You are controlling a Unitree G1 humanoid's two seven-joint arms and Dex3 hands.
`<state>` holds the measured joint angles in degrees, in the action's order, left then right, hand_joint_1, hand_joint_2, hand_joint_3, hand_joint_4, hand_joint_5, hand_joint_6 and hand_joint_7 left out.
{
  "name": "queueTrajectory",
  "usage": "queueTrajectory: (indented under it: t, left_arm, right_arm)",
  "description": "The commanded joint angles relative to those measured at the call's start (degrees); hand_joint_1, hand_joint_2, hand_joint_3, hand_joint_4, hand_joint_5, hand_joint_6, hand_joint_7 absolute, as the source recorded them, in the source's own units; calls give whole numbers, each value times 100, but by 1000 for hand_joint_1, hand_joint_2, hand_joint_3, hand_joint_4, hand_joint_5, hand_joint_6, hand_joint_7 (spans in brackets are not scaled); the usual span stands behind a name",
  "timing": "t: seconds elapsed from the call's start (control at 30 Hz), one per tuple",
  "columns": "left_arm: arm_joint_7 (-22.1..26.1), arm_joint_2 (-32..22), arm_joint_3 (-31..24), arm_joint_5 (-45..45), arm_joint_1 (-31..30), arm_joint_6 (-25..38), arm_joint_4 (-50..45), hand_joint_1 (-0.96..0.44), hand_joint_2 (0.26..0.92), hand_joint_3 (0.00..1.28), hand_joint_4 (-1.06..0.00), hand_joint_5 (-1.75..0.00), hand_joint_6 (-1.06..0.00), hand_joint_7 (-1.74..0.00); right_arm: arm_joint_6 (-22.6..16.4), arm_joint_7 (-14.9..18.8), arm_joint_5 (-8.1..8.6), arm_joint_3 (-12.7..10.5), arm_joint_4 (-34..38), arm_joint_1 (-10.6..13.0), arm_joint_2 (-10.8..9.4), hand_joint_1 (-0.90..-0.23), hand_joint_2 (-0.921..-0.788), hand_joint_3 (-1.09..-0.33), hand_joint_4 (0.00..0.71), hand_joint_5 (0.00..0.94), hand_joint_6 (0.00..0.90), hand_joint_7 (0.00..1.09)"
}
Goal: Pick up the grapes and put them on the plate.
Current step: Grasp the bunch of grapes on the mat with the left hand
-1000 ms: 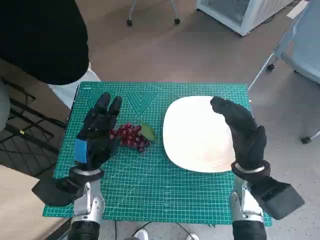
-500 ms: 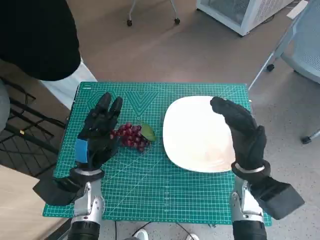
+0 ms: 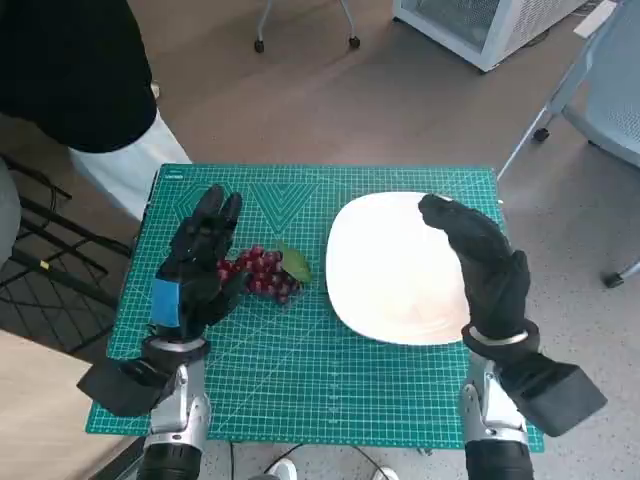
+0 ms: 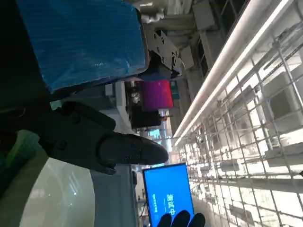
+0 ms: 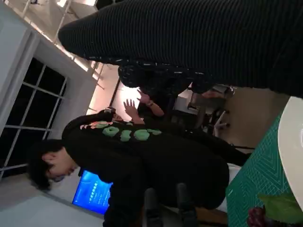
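A bunch of dark red grapes (image 3: 262, 272) with a green leaf lies on the green cutting mat (image 3: 320, 380), just left of the white plate (image 3: 390, 270). My left hand (image 3: 195, 265) hovers over the mat right beside the grapes, fingers spread, holding nothing. Over the plate's right part my right hand (image 3: 480, 262) is raised with its fingers extended and empty. In the right wrist view the grapes (image 5: 265, 217) and the plate (image 5: 291, 151) show at the picture's edge. The left wrist view shows my left hand (image 4: 85, 137) and the plate (image 4: 52, 198) beyond it.
A person in black stands at the mat's far left corner (image 3: 70, 70) and fills the right wrist view (image 5: 142, 161). Chair legs (image 3: 560, 110) and a white cabinet (image 3: 480, 25) stand on the floor beyond the table. The mat's far and right edges fall off to floor.
My left hand has shifted slightly nearer the grapes. The person at the far left has moved a little. My right hand holds its place.
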<state>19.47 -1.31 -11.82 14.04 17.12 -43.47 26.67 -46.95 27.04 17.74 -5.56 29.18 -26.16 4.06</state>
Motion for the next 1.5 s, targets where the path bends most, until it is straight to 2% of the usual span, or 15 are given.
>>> queueTrajectory:
  t: [0.03,0.37,0.67,0.87,1.0,1.13,1.27,1.37,1.5]
  left_arm:
    - [-163,141,32,-54,76,-251,205,-413,921,223,-257,0,-303,0]
    - [-155,376,65,169,186,-524,458,-440,921,251,-123,0,-223,0]
    - [-183,382,114,70,270,-748,680,-454,921,294,-20,0,-131,0]
    - [-219,206,147,-95,267,-670,669,-456,921,312,-24,-10,-123,-4]
    - [-423,-129,166,-626,252,-509,576,-472,921,316,-54,-21,-156,-20]
    - [-992,-753,186,-1948,133,-212,175,-526,921,314,-63,-20,-172,-25]
    - [-1421,-1321,209,-3257,-73,469,-610,-597,921,269,-41,-9,-176,-21]
    - [-1365,-1597,269,-3760,-197,1099,-1161,-639,921,210,-15,-3,-154,-11]
    - [-1041,-1871,382,-4180,-305,2020,-1837,-650,906,87,-3,0,-117,-4]
  right_arm:
    - [9,50,-31,12,109,34,-30,-733,-921,-695,352,0,31,537]
    - [-15,51,-23,12,145,23,-43,-734,-921,-694,353,1,30,543]
    - [-23,62,2,-6,201,-10,-42,-734,-921,-694,353,1,28,546]
    - [-26,72,19,-13,222,-25,-44,-734,-921,-694,353,1,27,548]
    - [-22,75,23,-13,206,-18,-49,-734,-921,-694,353,1,26,549]
    - [-10,78,34,-15,173,0,-48,-734,-921,-693,354,1,26,549]
    - [-14,86,45,-21,180,7,-49,-733,-921,-692,354,1,26,550]
    - [-15,91,51,-28,207,-2,-51,-732,-921,-692,354,1,25,550]
    - [-5,81,44,-28,212,-10,-59,-732,-921,-692,354,1,24,550]
